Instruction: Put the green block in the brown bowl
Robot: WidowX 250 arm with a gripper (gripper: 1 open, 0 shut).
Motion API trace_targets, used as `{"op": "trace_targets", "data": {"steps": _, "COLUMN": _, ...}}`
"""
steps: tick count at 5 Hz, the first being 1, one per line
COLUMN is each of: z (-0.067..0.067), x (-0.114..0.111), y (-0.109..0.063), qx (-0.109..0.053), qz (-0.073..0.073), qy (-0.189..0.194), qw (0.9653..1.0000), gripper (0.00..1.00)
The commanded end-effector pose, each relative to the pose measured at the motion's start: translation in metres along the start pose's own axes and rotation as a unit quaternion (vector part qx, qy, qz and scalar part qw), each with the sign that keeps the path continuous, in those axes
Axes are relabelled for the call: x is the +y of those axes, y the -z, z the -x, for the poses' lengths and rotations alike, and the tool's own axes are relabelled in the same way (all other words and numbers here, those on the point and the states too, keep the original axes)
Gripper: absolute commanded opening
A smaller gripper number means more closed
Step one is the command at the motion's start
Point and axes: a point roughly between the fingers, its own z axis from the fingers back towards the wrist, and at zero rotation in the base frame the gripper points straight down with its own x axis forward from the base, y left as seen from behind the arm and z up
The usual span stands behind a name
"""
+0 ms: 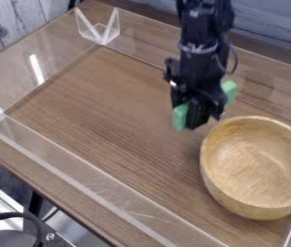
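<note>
The black gripper (199, 104) points straight down and is shut on the green block (183, 116), whose two bright green ends stick out on either side of the fingers. The block hangs clear above the wooden table, just left of and behind the brown bowl (225, 177). This wide, shallow bowl of light tan wood sits at the lower right, with nothing in it.
The wooden tabletop (96, 106) is ringed by low clear plastic walls (33, 145). A clear plastic bracket (99, 27) stands at the far back edge. Black cables (13, 232) lie off the table at lower left.
</note>
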Motion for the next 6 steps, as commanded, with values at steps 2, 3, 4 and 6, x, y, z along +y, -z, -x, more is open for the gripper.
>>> {"op": "trace_targets", "data": {"steps": 2, "z": -0.028, "x": 0.026, "y": -0.028, "qx": -0.049, "qz": -0.022, "qy": -0.028, "qw": 0.9981, "gripper": 0.00}}
{"op": "trace_targets", "data": {"steps": 3, "z": -0.033, "x": 0.038, "y": -0.015, "qx": -0.040, "qz": -0.022, "qy": -0.036, "qw": 0.9983, "gripper": 0.00}}
{"op": "trace_targets", "data": {"steps": 4, "z": -0.038, "x": 0.049, "y": 0.000, "qx": -0.031, "qz": -0.021, "qy": -0.041, "qw": 0.9984, "gripper": 0.00}}
{"op": "trace_targets", "data": {"steps": 6, "z": -0.043, "x": 0.057, "y": 0.000, "qx": -0.037, "qz": -0.025, "qy": -0.049, "qw": 0.9978, "gripper": 0.00}}
